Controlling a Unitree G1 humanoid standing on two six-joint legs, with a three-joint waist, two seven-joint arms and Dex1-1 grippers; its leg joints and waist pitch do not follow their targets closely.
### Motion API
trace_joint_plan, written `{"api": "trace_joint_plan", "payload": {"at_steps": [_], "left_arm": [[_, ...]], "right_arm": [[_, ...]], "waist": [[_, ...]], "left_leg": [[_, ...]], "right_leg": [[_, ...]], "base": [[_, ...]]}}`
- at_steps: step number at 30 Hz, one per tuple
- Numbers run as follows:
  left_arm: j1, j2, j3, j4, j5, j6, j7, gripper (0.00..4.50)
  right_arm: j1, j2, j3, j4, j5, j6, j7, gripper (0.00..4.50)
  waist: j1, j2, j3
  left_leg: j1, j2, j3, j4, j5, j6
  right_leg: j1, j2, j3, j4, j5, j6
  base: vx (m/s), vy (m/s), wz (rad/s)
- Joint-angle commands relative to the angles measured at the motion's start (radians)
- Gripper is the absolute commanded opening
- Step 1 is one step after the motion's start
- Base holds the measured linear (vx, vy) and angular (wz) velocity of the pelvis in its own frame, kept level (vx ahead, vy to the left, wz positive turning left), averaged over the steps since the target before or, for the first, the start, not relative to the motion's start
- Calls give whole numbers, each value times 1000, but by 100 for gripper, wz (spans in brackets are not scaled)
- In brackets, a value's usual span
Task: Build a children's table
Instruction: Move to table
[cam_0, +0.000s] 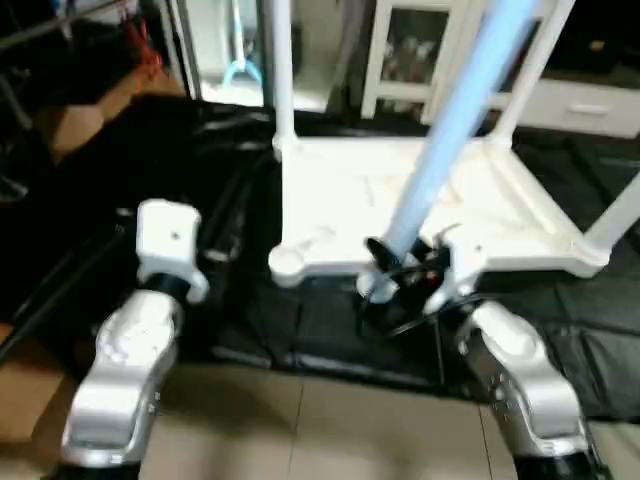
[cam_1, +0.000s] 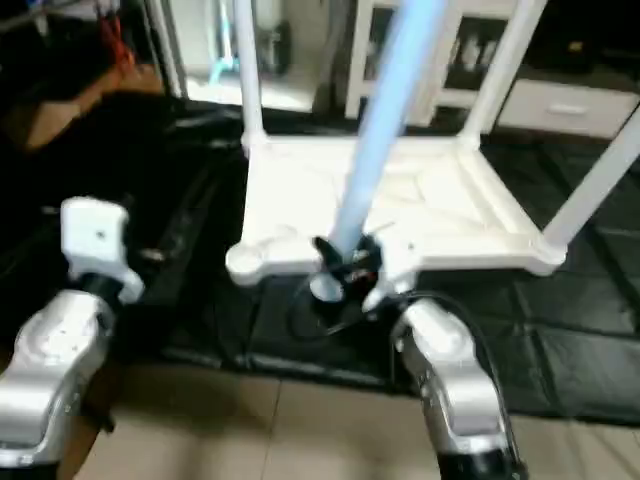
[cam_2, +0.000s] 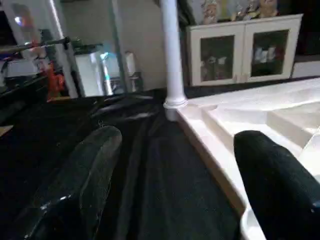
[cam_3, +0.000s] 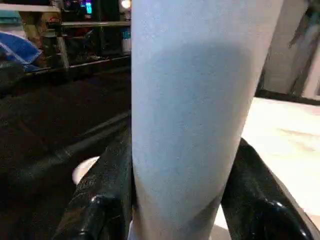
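The children's table top lies upside down on a black mat, ribs facing up. White legs stand in its far left socket, its far right socket and its near right socket. The round near left socket holds nothing. My right gripper is shut on the lower end of a fourth leg, which leans up and away over the top's near edge; the black fingers press on both its sides. Left of the top, my left gripper hangs open over the mat, holding nothing.
The black mat ends at a tan tiled floor close to me. A white glass-door cabinet stands behind the table top. Dark racks and cardboard crowd the far left.
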Motion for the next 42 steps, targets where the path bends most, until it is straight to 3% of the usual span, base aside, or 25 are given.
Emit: {"api": "trace_joint_plan", "payload": {"at_steps": [1, 2, 3, 6, 7, 8, 10, 12, 14, 16, 19, 21, 22, 23, 26, 27, 28, 29, 30, 31, 35, 37, 38, 40, 42], "left_arm": [[-11, -8, -26, 7, 4, 0, -16, 396], [-12, -7, -27, 9, 4, 0, -17, 396], [-12, -7, -28, 10, 3, 1, -20, 396], [-12, -7, -30, 11, 2, 3, -25, 396], [-12, -7, -30, 11, 2, 3, -25, 396], [-12, -7, -30, 11, 3, 3, -27, 396], [-13, -9, -29, 13, 6, 4, -32, 396], [-14, -12, -29, 14, 8, 4, -35, 396], [-16, -13, -31, 17, 8, 3, -36, 396], [-17, -15, -34, 17, 7, 2, -39, 396], [-19, -16, -35, 18, 5, 2, -40, 396], [-20, -19, -34, 20, 6, 1, -42, 396], [-20, -20, -33, 20, 6, 1, -43, 396], [-20, -21, -33, 20, 7, 1, -43, 396], [-20, -25, -32, 22, 8, -1, -45, 396], [-20, -26, -32, 23, 8, -1, -44, 396], [-20, -26, -33, 23, 8, -1, -44, 396], [-20, -28, -36, 24, 7, -2, -42, 396], [-19, -28, -37, 25, 6, -3, -42, 396], [-18, -29, -39, 25, 3, -1, -44, 396], [-3, -29, -63, 27, -20, 5, -96, 396], [4, -14, -81, 34, -23, -5, -134, 396], [2, 9, -98, 57, -25, 4, -177, 396], [-13, 50, -122, 107, 6, 9, -213, 396], [-38, 77, -125, 159, 30, -7, -225, 396]], "right_arm": [[-11, -16, -31, 6, -12, -18, -16, 186], [-11, -16, -34, 9, -14, -20, -18, 186], [-12, -17, -36, 10, -20, -23, -23, 186], [-14, -21, -44, 19, -37, -32, -43, 186], [-14, -22, -45, 20, -37, -33, -45, 186], [-14, -22, -47, 22, -39, -34, -50, 186], [-15, -23, -50, 25, -42, -39, -57, 186], [-15, -24, -49, 26, -43, -42, -59, 186], [-17, -21, -52, 29, -47, -43, -58, 186], [-18, -20, -53, 29, -49, -46, -59, 186], [-19, -14, -57, 22, -37, -45, -59, 186], [-23, -9, -69, 25, -24, -5, -82, 186], [-23, -8, -72, 26, -21, 2, -87, 186], [-26, -3, -81, 28, -11, -2, -91, 186], [-32, 3, -101, 23, 7, 3, -100, 186], [-33, 2, -105, 20, 7, 5, -99, 186], [-32, 1, -106, 19, 5, 4, -98, 186], [-29, 0, -107, 13, -1, 5, -101, 186], [-27, 0, -108, 10, -3, 6, -103, 186], [-24, 0, -108, 4, -4, 5, -104, 186], [-16, -6, -103, -13, -6, 17, -106, 186], [-15, -16, -102, -19, -12, 25, -108, 186], [-15, -27, -101, -20, -19, 27, -105, 186], [-13, -41, -103, -24, -23, 28, -99, 186], [-11, -54, -105, -31, -31, 30, -96, 186]], "waist": [[-4, -5, -44], [12, -19, -41], [36, -31, -54], [43, 2, -51], [30, 32, -55], [-11, 67, -50], [-32, 64, -58], [-35, 53, -55], [-32, 18, -53], [31, -40, -64], [47, -6, -58], [32, 36, -51], [-8, 61, -47], [-11, 58, -61], [5, 45, -43], [10, 8, -41], [16, -14, -48], [59, -61, -58], [87, -22, -76], [75, -38, -82], [60, 10, -71], [19, 79, -67], [16, 67, -79], [30, 43, -91], [57, 10, -84]], "left_leg": [[28, 83, -31, -116, -227, 262], [3, 44, 2, -77, -251, 225], [-64, 28, 4, 38, -128, 155], [-126, 63, -19, 27, 49, 72], [-69, 79, 0, -64, 75, 60], [12, 139, -69, -120, -93, 95], [97, 198, -131, -137, -202, 198], [100, 190, -126, -126, -35, 356], [67, 140, -71, -124, -37, 368], [-63, 12, 16, 56, -112, 187], [-128, 56, -18, 56, 54, 65], [-62, 79, 6, -66, 78, 60], [2, 143, -59, -122, -114, 96], [118, 242, -57, -145, -348, -44], [102, 259, 5, -183, -291, -93], [112, 210, 91, -169, -323, -91], [105, 153, 124, -131, -367, -83], [-41, 29, 107, 30, -296, 13], [-57, 54, 61, 63, -164, 45], [-137, 46, 21, 108, -11, 73], [-134, 58, 14, -39, 324, 103], [-35, 199, -91, -108, 228, 250], [-4, 220, -104, -90, 296, 300], [-2, 193, -96, -43, 838, 352], [-75, 94, -15, -37, 624, 248]], "right_leg": [[20, -68, 49, -114, 17, -27], [48, -91, 88, -160, -137, -90], [141, -182, 169, -223, -470, -187], [147, -123, 123, -192, -321, -283], [110, -41, 37, -173, -273, -233], [34, 28, -13, -88, -223, -161], [-31, 1, -9, -3, -79, -62], [-68, -18, -7, 25, -17, 40], [-44, -39, 11, -36, 54, 29], [125, -174, 175, -216, -384, -158], [144, -144, 135, -191, -290, -283], [102, -42, 28, -181, -286, -224], [41, 21, -10, -101, -235, -160], [-28, -6, 1, -31, -147, -83], [-52, -35, -27, 14, 26, 7], [-52, -52, -14, -37, 50, -60], [-31, -50, 20, -88, -19, -104], [128, -138, 151, -176, -281, -195], [162, -221, 198, -195, -299, -242], [190, -192, 184, -166, -221, -242], [109, -47, 25, -143, 64, -218], [20, 10, -12, -16, 18, -59], [-4, -9, 8, -16, 36, -48], [-28, -67, 63, -43, 296, 11], [23, -91, 76, -86, 451, -23]], "base": [[57, -25, 7], [57, -25, 7], [78, -25, 6], [93, 15, 3], [95, 69, 2], [95, 69, 2], [149, 72, 9], [129, 45, 6], [88, -10, 0], [30, -23, 3], [111, -34, -1], [96, 36, 1], [139, 81, 1], [139, 81, 1], [135, 48, -41], [116, 11, -62], [151, -44, -58], [151, -44, -58], [195, -41, -40], [193, -15, -21], [151, -6, -9], [147, 87, -9], [150, 98, -7], [56, 32, 1], [0, 0, 0]]}}
